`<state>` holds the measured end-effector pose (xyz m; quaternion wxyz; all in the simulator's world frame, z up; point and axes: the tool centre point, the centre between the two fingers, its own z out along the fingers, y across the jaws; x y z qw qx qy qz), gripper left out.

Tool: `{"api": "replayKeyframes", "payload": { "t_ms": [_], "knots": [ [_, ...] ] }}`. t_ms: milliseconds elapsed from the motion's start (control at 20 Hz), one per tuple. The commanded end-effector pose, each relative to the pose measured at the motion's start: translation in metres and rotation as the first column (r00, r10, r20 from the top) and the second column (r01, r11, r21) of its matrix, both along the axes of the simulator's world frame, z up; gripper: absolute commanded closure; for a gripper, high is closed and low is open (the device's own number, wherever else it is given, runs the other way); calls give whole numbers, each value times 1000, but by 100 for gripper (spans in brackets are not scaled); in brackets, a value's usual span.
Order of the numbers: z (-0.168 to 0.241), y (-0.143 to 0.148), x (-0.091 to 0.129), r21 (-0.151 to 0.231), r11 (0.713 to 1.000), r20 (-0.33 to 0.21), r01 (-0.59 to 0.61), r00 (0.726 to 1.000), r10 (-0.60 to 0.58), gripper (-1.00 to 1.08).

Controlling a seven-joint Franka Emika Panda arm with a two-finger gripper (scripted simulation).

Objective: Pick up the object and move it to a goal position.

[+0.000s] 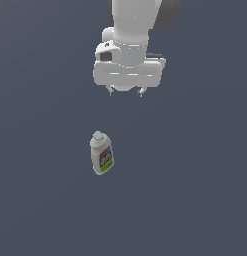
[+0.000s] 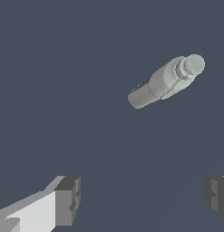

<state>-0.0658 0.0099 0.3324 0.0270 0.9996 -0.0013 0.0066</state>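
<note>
The object, a small white bottle [image 1: 101, 154] with a round white cap and a multicoloured label, stands on the dark grey floor in the middle of the exterior view. It also shows in the wrist view [image 2: 165, 81], seen from above with its cap towards the camera. My gripper [image 1: 125, 92] hangs above and behind the bottle, apart from it. Its two fingers [image 2: 68, 199] stand wide apart with nothing between them, so it is open and empty.
A plain dark grey floor [image 1: 195, 200] fills both views. The white arm [image 1: 135, 30] comes down from the top of the exterior view.
</note>
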Motion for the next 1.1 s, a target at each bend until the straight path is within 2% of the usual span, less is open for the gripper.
{"api": "replayKeyframes", "payload": {
  "t_ms": [0,300,500,750,1050],
  "knots": [
    [-1,-3,5,4,999,0,37,999,-37,-92],
    [-6,-15,25,18,985,2,172,985,-172,-92],
    [-11,-27,43,29,956,1,293,956,-293,-92],
    [-19,-44,65,40,893,-3,448,894,-449,-92],
    [-32,-65,90,49,787,-8,615,788,-615,-92]
  ]
}}
